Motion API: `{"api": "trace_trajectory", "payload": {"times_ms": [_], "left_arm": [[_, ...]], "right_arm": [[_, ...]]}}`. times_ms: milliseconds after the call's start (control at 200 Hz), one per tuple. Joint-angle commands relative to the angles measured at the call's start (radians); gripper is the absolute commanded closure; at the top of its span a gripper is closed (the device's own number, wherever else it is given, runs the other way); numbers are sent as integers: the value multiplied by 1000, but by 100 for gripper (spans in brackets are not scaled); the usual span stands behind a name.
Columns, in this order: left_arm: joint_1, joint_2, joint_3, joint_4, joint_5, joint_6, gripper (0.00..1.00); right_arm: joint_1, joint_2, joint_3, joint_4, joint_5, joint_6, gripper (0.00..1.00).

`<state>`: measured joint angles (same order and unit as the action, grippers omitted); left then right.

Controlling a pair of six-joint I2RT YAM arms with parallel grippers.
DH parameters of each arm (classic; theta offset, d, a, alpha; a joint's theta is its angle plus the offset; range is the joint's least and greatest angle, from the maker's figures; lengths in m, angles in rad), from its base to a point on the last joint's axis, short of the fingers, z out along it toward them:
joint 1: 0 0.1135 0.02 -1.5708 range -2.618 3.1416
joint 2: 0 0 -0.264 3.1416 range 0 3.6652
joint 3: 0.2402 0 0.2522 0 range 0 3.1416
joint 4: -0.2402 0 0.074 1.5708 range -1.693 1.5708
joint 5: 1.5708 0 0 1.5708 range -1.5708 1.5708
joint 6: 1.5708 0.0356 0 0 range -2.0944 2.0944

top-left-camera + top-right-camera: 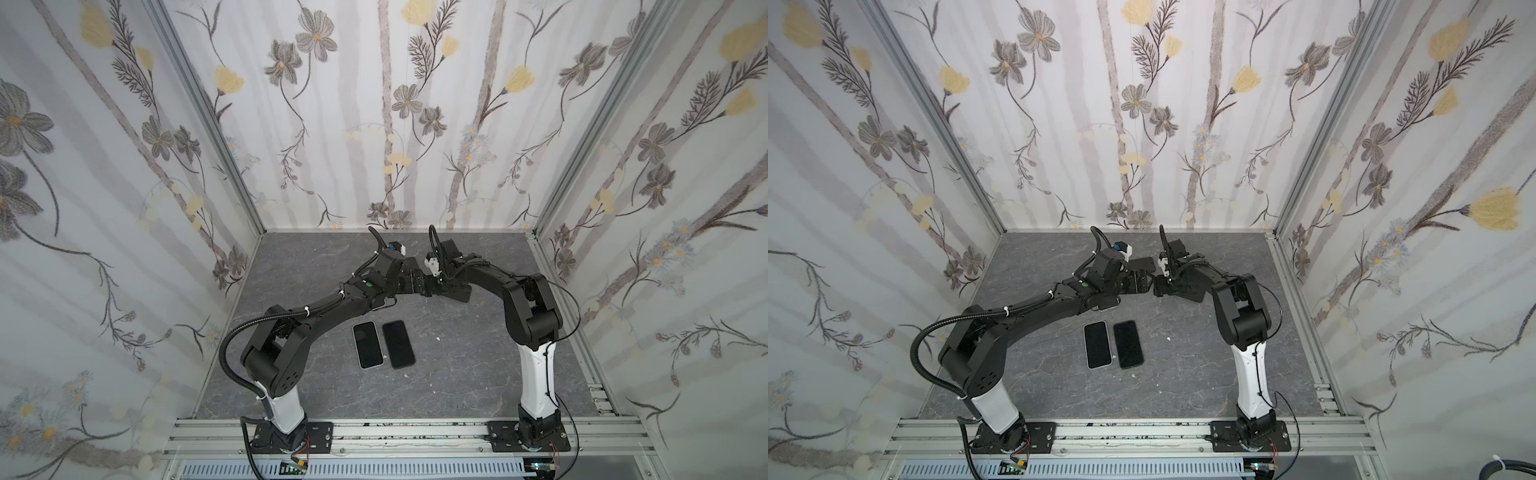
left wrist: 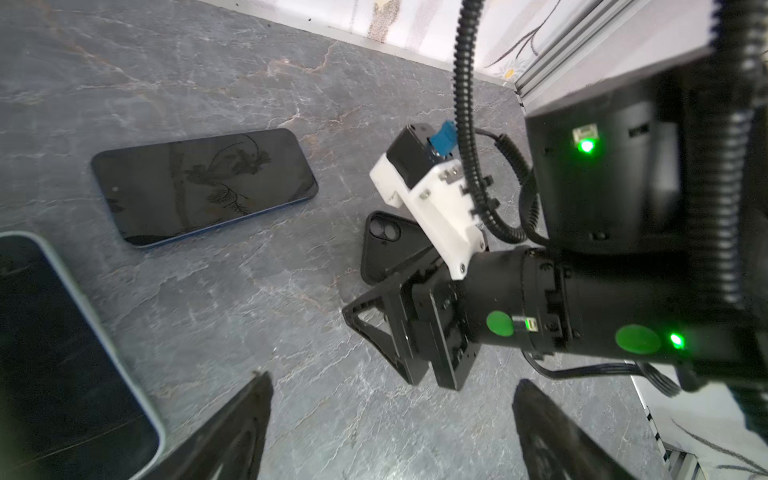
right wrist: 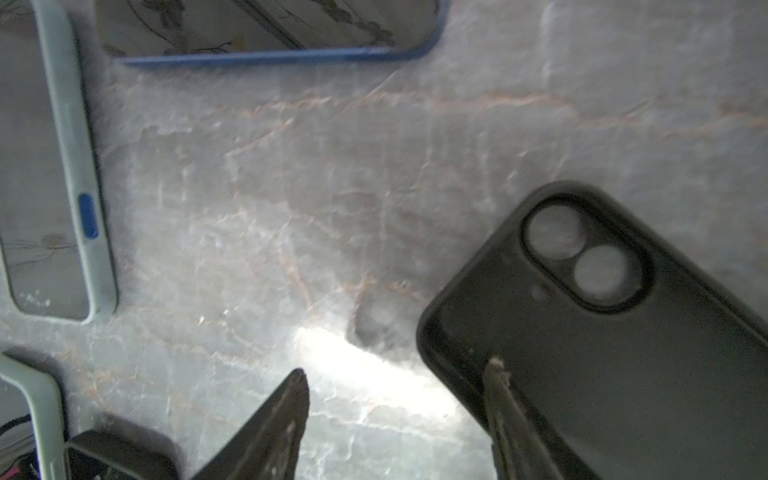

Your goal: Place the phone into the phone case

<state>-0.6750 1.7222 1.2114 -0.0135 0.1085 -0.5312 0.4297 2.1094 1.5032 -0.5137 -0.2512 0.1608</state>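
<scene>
A bare dark phone with a blue rim point(image 1: 398, 344) point(image 2: 203, 187) point(image 3: 274, 37) lies flat on the grey table, near the middle in both top views. The black phone case point(image 3: 602, 332) point(image 2: 384, 249) point(image 1: 459, 294), with its twin camera cut-out showing, lies nearer the front under my right arm. My right gripper point(image 3: 397, 366) point(image 1: 424, 286) is open and low over the case's long edge. One of its fingers point(image 3: 505, 411) is above the case and its other finger is over bare table. My left gripper point(image 2: 390, 415) point(image 1: 409, 279) stands open over bare table, close beside the right gripper, holding nothing.
A second phone in a pale green case point(image 1: 368, 345) point(image 2: 62, 365) point(image 3: 62, 166) lies right beside the dark phone. Another pale-edged item point(image 1: 379, 306) point(image 3: 37, 407) sits partly hidden under my left arm. Flowered walls close three sides, and an aluminium rail point(image 1: 415, 432) runs along the front.
</scene>
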Motion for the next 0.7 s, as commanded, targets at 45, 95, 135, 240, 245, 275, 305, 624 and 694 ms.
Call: {"api": "trace_trajectory", "payload": {"times_ms": [45, 95, 135, 240, 245, 275, 305, 624, 694], "left_arm": [[0, -80, -71, 18, -46, -24, 10], [0, -104, -90, 18, -49, -27, 10], [0, -124, -106, 18, -52, -31, 9], [0, -172, -152, 20, -67, -35, 10], [0, -174, -154, 20, -68, -35, 10], [1, -186, -165, 21, -72, -37, 9], [0, -196, -176, 21, -73, -37, 10], [0, -245, -222, 28, -86, -31, 10], [0, -244, -222, 33, -88, -30, 10]], "right_arm": [[57, -79, -158, -62, -79, 59, 33], [75, -107, -203, -50, -87, 64, 33], [88, -128, -237, -36, -92, 71, 33], [121, -180, -313, -9, -109, 73, 34], [122, -181, -317, -8, -110, 73, 34], [127, -189, -327, -6, -107, 72, 34], [133, -204, -343, -6, -103, 73, 34], [139, -272, -345, -1, -39, 49, 36], [138, -261, -325, -5, -41, 37, 36]]}}
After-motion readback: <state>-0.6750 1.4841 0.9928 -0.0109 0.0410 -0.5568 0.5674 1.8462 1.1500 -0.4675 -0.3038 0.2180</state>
